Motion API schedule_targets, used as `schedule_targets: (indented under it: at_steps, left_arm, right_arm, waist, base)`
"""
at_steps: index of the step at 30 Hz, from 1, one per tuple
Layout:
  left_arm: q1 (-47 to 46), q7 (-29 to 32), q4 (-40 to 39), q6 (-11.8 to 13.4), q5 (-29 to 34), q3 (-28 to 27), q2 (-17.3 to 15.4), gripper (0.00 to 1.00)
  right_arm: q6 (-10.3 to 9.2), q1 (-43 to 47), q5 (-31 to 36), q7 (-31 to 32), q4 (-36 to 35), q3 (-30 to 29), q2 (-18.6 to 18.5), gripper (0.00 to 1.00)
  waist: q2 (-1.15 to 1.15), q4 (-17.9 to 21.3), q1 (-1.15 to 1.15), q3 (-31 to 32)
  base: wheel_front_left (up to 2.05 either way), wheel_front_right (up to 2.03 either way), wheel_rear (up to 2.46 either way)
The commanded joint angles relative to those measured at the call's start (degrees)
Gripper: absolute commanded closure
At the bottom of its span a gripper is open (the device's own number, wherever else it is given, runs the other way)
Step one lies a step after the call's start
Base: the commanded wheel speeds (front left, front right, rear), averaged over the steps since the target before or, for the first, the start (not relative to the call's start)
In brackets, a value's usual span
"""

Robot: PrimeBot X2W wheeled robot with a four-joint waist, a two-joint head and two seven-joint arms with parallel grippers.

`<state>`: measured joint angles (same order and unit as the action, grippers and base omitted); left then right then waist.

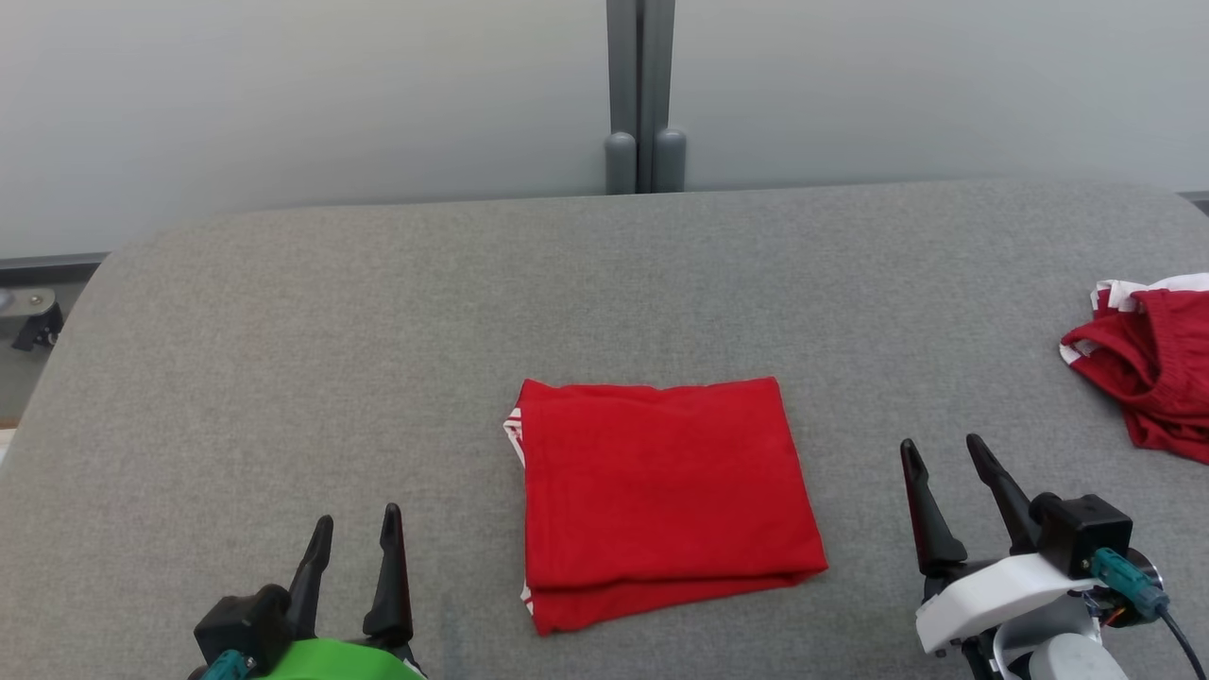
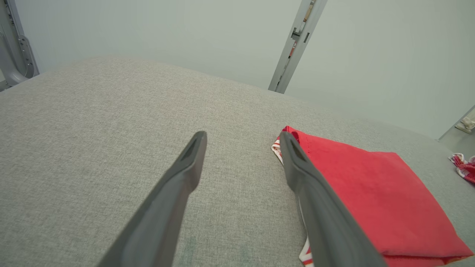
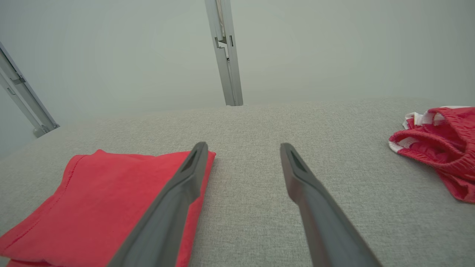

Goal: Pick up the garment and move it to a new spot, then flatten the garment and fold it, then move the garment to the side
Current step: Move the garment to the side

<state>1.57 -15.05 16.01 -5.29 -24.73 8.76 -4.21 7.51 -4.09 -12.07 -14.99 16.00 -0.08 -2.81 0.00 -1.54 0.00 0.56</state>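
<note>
Grey fabric surface (image 1: pixel 378 312), pale wall (image 1: pixel 283 94) w/ metal post (image 1: pixel 640 94).

Legible markings: none.
No lettering, brand or number readable on the folded red garment (image 1: pixel 661 491) or the grey tabletop (image 1: pixel 283 331).

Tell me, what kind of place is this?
Probably a robot test lab, not a home: a grey cloth-covered table, bare pale panels joined by a metal post, and a folded red garment.

Garment (image 1: pixel 661 491): you see red cloth, white trim, folded into a flat rectangle.
Position: middle of the grey table (image 1: pixel 283 331).
</note>
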Motion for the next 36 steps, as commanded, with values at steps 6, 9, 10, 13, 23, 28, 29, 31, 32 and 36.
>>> schedule_targets:
  at_steps: [6,9,10,13,23,28,29,31,32,36]
  left_arm:
    - [-0.4,-0.1,0.2,0.0,0.2,-0.4,0.2,0.0]
    - [-0.6,-0.1,0.4,-0.2,0.2,-0.4,0.2,0.0]
    - [-0.7,-0.1,0.4,-0.2,0.1,-0.4,0.2,0.0]
    - [-1.2,-0.1,0.7,-0.2,0.3,-0.1,0.3,0.0]
    - [-2.6,-0.1,1.3,-0.5,0.5,0.2,0.5,0.0]
    - [-3.2,-0.1,1.7,-0.7,0.2,0.1,0.7,0.0]
    - [-3.3,-0.2,1.7,-0.6,0.1,0.0,0.7,0.0]
    - [-3.5,-0.1,1.8,-0.6,0.0,-0.2,0.8,0.0]
    - [-3.6,-0.1,1.8,-0.6,0.0,-0.2,0.9,0.0]
    - [-3.8,-0.1,1.7,-0.6,-0.3,-0.5,1.1,0.0]
  right_arm:
    - [-0.06,0.2,0.2,-0.3,-0.2,-0.2,-0.2,0.0]
    - [-0.06,0.0,0.3,-0.3,0.2,0.0,-0.2,0.0]
    - [-0.06,-0.2,0.4,-0.3,0.3,0.1,-0.2,0.0]
    - [-0.06,-1.5,1.6,-0.3,1.4,0.3,-0.2,0.0]
    - [-0.06,-10.0,6.4,9.2,6.3,1.5,-0.2,0.0]
    - [-0.06,-12.9,7.9,15.4,10.7,2.8,-0.3,0.0]
    - [-0.06,-13.2,8.1,16.2,11.4,3.0,-0.3,0.0]
    - [-0.06,-13.8,8.1,17.7,13.0,3.0,-0.5,0.0]
    - [-0.06,-14.1,8.4,18.4,13.8,2.8,-0.8,0.0]
    - [-0.06,-15.1,8.7,19.9,16.5,2.2,-1.0,0.0]
  waist:
    - [0.0,-0.3,0.0,-0.1]
    - [0.0,-0.5,0.0,-0.2]
    - [0.0,-0.5,0.0,-0.2]
    - [0.0,-1.1,0.0,-0.4]
    - [0.0,-4.4,0.0,-2.1]
    - [0.0,-6.8,0.0,-3.7]
    - [0.0,-7.2,0.0,-3.9]
    - [0.0,-7.9,0.0,-4.6]
    - [0.0,-8.3,0.0,-5.1]
    - [0.0,-9.5,0.0,-6.3]
  base:
    - [0.0,0.0,0.0]
    - [0.0,0.0,0.0]
    - [0.0,0.0,0.0]
    - [0.0,0.0,0.0]
    - [0.0,0.0,0.0]
    - [0.0,0.0,0.0]
    - [0.0,0.0,0.0]
    - [0.0,0.0,0.0]
    - [0.0,0.0,0.0]
    - [0.0,0.0,0.0]
